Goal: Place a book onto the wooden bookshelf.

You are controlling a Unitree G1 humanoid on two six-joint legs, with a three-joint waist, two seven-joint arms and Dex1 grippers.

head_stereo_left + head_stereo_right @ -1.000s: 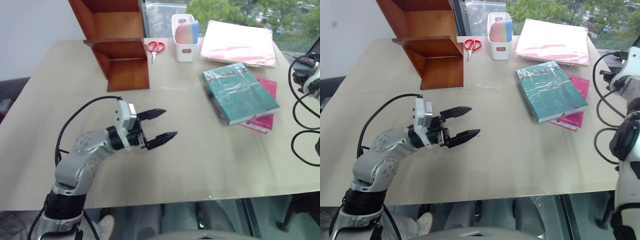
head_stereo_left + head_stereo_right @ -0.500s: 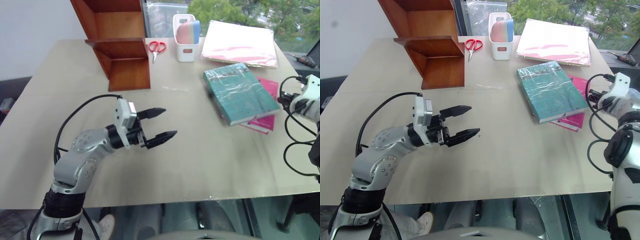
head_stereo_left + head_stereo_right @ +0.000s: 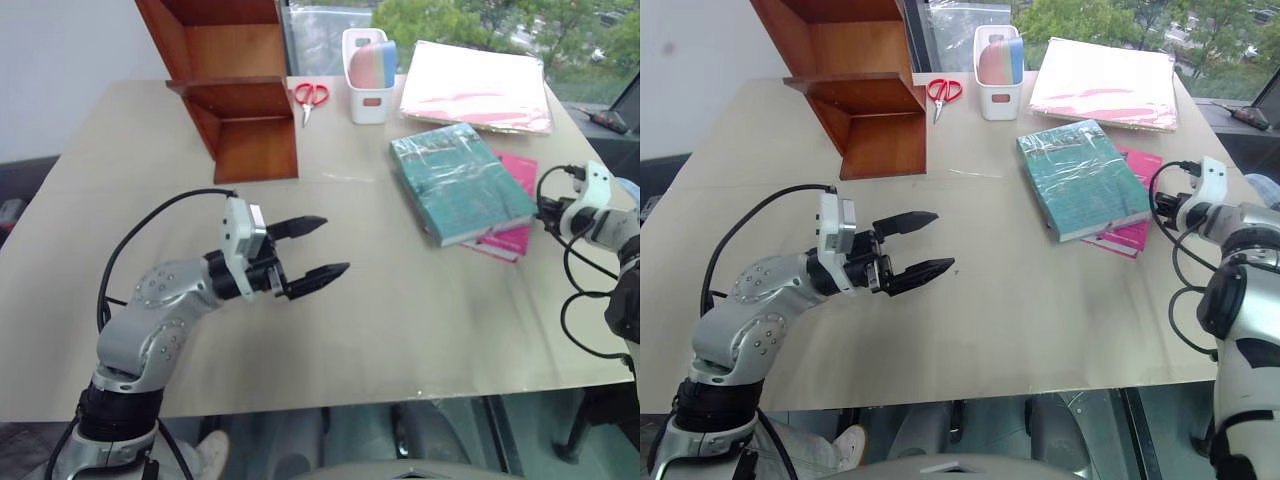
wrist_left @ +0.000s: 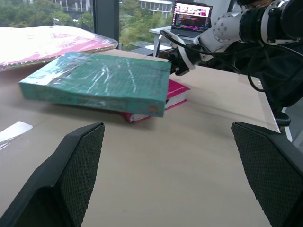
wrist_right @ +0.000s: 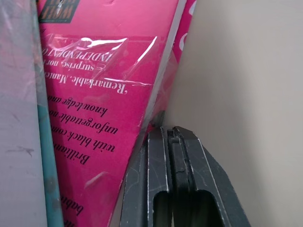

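A: From the head view, where does the book lie?

B: Flat on the tabletop, on the robot's right, partly over a pink book. Its long axis runs away from the robot, slanting leftward at the far end. The right tool is just beside the books' right edge, so that arm looks the nearer; the left tool hangs well apart, fingers spread, pointing towards the book. The wooden bookshelf stands at the far left.

A: Any containers?

B: A white cup holding pastel blocks (erasers or sponges, I cannot tell), scissors beside it.

A: Left wrist view?

B: The book's spine faces it, between the spread fingers.

A: Right wrist view?

B: Fingers pressed together, holding nothing, tips at the pink book's edge.
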